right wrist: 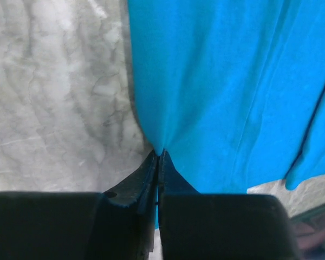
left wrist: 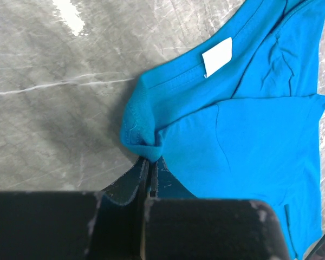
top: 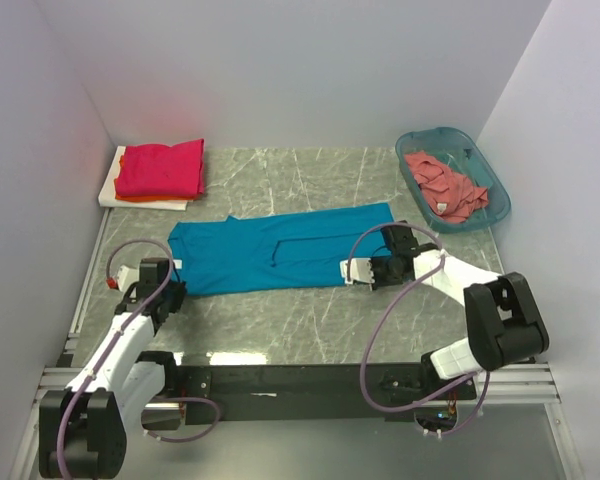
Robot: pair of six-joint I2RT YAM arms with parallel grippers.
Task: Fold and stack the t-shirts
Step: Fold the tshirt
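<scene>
I see the teal-blue t-shirt [top: 280,250] lying flat as a long strip across the middle of the table [top: 280,320]. Its collar, with a white label [left wrist: 216,56], is at the left end. At far left the magenta-red t-shirt [top: 162,168] lies folded on the folded orange t-shirt [top: 145,200]. The salmon-pink t-shirt [top: 445,185] lies crumpled in the basket [top: 477,152] at far right.

A robotics lab test cell is suggested rather than a home or a shop: a marble-patterned table [top: 280,320] is boxed in on three sides by plain white panels [top: 310,70]. Two robot arms, the left arm [top: 120,350] and the right arm [top: 500,320], are bolted to a black beam [top: 300,380] carried on bare aluminium rails [top: 540,382] at its near edge. Purple cables [top: 368,345] are looped openly along the arms, and only a few things are set out, among them a teal-blue t-shirt [top: 280,250] and a translucent plastic basket [top: 496,180].
</scene>
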